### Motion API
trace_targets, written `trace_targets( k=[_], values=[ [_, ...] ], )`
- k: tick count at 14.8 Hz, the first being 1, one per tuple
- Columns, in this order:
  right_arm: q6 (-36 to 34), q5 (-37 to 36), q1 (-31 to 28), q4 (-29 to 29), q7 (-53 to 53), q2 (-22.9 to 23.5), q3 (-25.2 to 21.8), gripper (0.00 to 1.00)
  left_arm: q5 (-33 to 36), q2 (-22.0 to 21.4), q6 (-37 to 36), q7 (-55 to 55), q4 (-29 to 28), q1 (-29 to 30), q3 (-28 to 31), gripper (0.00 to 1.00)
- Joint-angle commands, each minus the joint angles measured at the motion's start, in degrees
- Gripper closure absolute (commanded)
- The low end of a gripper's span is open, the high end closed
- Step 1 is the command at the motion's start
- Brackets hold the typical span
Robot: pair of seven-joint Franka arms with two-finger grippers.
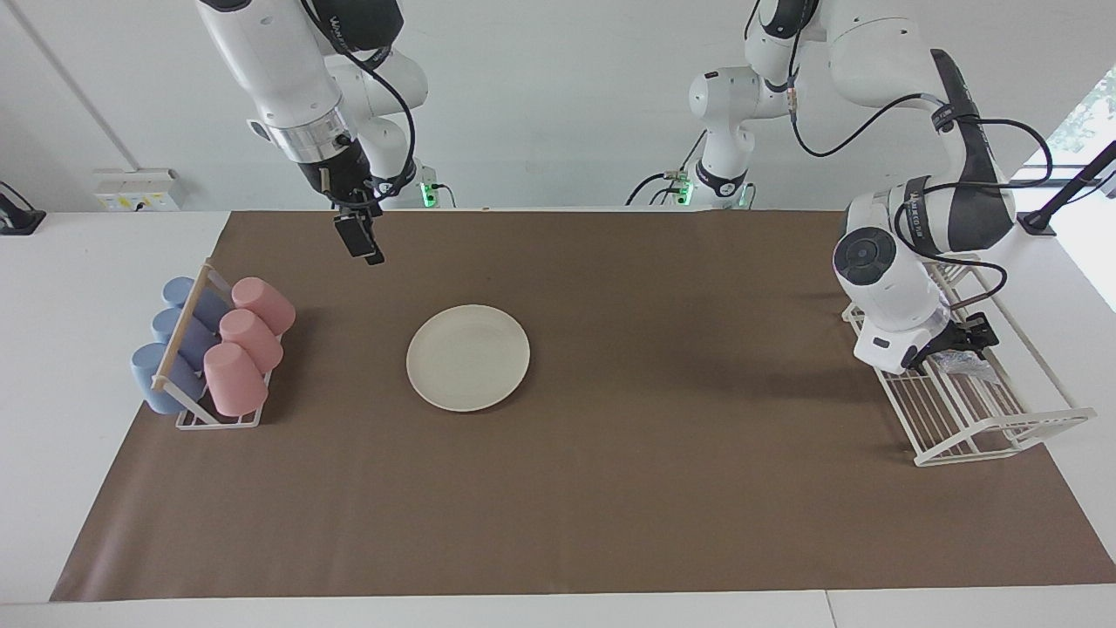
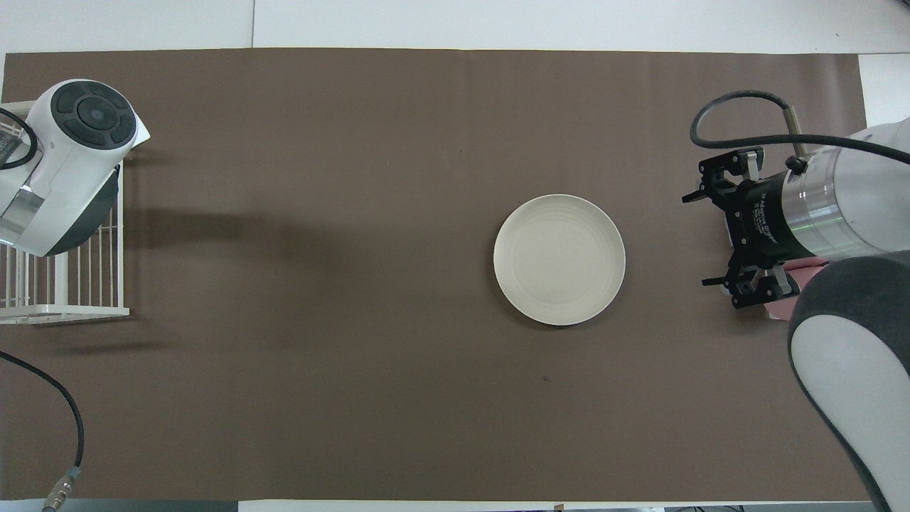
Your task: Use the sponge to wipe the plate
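The cream-white plate (image 1: 468, 358) (image 2: 559, 259) lies flat on the brown mat, toward the right arm's end. The silvery, wrinkly sponge (image 1: 968, 367) lies in the white wire rack (image 1: 985, 427) at the left arm's end. My left gripper (image 1: 959, 351) is down in that rack, right at the sponge. It does not grip the sponge yet. In the overhead view the left arm's wrist hides both the gripper and the sponge. My right gripper (image 1: 373, 255) (image 2: 697, 240) hangs open and empty over the mat, between the plate and the cup rack.
A small rack with pink cups (image 1: 248, 344) and blue cups (image 1: 174, 340) stands at the right arm's end of the mat. The wire rack (image 2: 64, 284) sits on the mat's edge at the left arm's end.
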Motion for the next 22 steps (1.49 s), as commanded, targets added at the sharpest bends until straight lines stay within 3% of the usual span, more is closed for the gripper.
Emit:
trace_targets(
  k=[1, 2, 5, 8, 9, 10, 12, 13, 15, 19, 22],
  values=[
    [1.14, 0.92, -0.1, -1.21, 3.67, -0.63, 1.8, 0.0, 0.67, 0.34, -0.35, -0.73, 1.31, -0.34, 0.07, 0.44],
    [1.66, 1.0, -0.01, -1.03, 4.9, -0.1, 2.94, 0.0, 0.58, 0.34, -0.44, -0.65, 1.4, -0.43, -0.02, 0.52],
    [6.5, 0.39, 5.76, 2.72, 18.57, 4.36, 4.44, 0.0, 0.41, 0.6, -1.49, -0.65, 2.28, -0.6, -0.02, 0.6],
    [6.41, -0.31, 10.52, 10.46, 29.05, 10.53, 4.44, 0.03, 0.32, 0.6, -1.5, -0.65, 2.45, -0.6, -0.11, 0.94],
    [6.42, -1.45, 13.06, 11.96, 32.91, 12.37, 4.44, 0.12, 0.32, 0.6, -1.58, -0.65, 2.72, -0.69, -0.11, 1.0],
    [6.5, -2.5, 15.52, 13.72, 35.73, 14.65, 4.36, 0.18, 0.32, 0.6, -1.67, -0.56, 2.89, -0.78, -0.11, 1.0],
    [6.68, -2.25, 17.21, 15.66, 39.09, 17.38, 4.44, 0.15, 0.15, 0.51, -2.98, -0.38, 3.85, -1.39, -0.11, 1.0],
    [6.68, -2.16, 17.48, 15.93, 41.01, 18.26, 4.44, 0.0, -0.03, 0.43, -4.56, -0.21, 4.99, -1.48, -0.37, 1.0],
    [8.78, -2.08, 19.4, 18.29, 46.19, 20.11, 4.44, 0.0, -2.65, -0.1, -8.68, 0.4, 7.62, -1.66, -0.98, 1.0],
    [8.44, -6.53, 22.48, 23.04, 46.84, 24.77, 4.44, 0.0, -23.61, 0.07, -21.42, 1.2, 20.09, -1.84, -2.57, 1.0],
    [8.88, -9.72, 22.93, 23.4, 46.13, 25.39, 4.79, 0.0, -44.78, -1.76, -25.05, 1.2, 22.32, -0.09, -2.22, 1.0]
  ],
)
